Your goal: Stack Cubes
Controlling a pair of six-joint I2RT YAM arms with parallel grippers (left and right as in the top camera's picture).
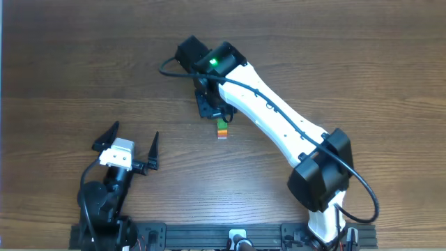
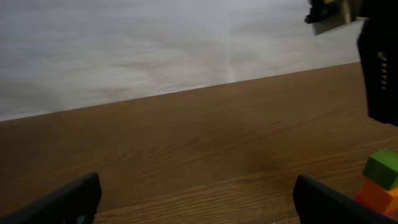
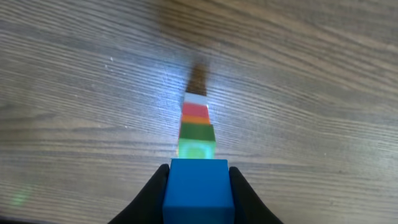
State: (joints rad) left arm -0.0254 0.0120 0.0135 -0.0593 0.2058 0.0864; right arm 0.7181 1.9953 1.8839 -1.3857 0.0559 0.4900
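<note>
Now the right jaws, clamped on the blue cube (image 3: pixel 199 190), should centre it squarely over the green cube (image 3: pixel 197 142) topping the stack (image 3: pixel 196 115), then lower gently. Meanwhile the left jaws rest open, well apart.

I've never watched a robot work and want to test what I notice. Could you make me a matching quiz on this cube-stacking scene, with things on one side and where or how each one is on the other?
Things:
1. blue cube
2. green cube
3. orange cube
4. left gripper

Place or state:
A. open, holding nothing
B. on top of the stack
C. clamped in the right gripper
D. directly beneath the green cube

Pairs: 1-C, 2-B, 3-D, 4-A.
</note>
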